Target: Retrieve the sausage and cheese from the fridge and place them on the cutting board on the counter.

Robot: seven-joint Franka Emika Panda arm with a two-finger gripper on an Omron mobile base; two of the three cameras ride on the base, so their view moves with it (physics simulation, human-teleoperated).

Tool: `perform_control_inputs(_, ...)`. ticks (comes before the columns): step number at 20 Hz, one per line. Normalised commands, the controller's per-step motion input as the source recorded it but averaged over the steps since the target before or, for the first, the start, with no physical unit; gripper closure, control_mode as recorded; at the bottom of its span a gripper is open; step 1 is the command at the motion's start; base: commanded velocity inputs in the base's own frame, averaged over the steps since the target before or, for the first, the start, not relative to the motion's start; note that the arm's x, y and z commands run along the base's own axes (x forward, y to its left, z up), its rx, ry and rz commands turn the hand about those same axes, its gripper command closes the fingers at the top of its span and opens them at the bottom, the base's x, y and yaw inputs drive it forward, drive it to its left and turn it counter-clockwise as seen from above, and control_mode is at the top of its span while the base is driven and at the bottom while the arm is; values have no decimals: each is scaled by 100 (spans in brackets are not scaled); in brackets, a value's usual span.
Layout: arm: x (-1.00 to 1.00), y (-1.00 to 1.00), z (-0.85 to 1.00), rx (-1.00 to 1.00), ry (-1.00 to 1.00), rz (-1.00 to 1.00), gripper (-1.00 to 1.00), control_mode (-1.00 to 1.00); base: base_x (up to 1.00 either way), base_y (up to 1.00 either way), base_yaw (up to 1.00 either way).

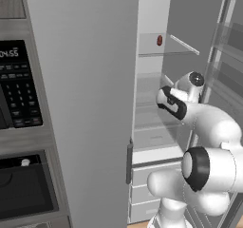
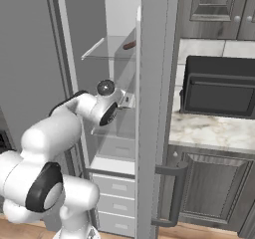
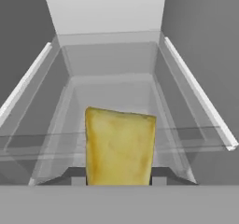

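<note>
On the left stands the black oven point(image 1: 21, 127) with its buttons; next to it is the tall grey fridge point(image 1: 85, 103), one door shut, the other side open; my white arm reaches in over the glass shelves; the little red-brown sausage point(image 1: 159, 40) lies on the top shelf, above my hand; my fingers point(image 3: 119, 181) are well apart and hold the yellow cheese point(image 3: 119, 146) between them, right up close, over a glass shelf; to the right of the open fridge door is the marbled worktop point(image 2: 209, 131) with a dark box standing on it and dark grey cupboards below.
</note>
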Motion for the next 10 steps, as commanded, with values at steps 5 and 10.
perform_control_inputs(5,-99,19,57,0,6,0,100,-100,0,0,0)
perform_control_inputs(10,-93,7,59,1,5,0,100,-100,0,0,0)
